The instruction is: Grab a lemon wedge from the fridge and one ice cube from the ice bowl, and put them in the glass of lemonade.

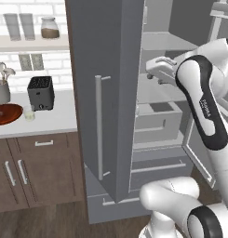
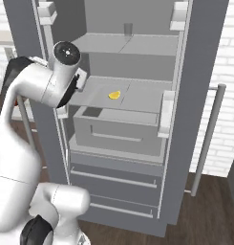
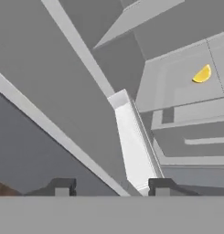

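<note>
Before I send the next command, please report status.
Fingers apart, holding nothing. Tiny yellow lemon wedge on middle shelf of open tall grey fridge. Nothing between gripper and wedge.

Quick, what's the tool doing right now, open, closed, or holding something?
Tool: open, holding nothing; the lemon wedge sits on the fridge shelf.

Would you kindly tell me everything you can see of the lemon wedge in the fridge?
The lemon wedge is a tiny, bright yellow piece with one curved edge, darker orange along its underside. It lies alone on a flat pale grey shelf in the middle of the open fridge, above a drawer. Nothing but the shelf touches it; the hand view shows it ahead.
</note>
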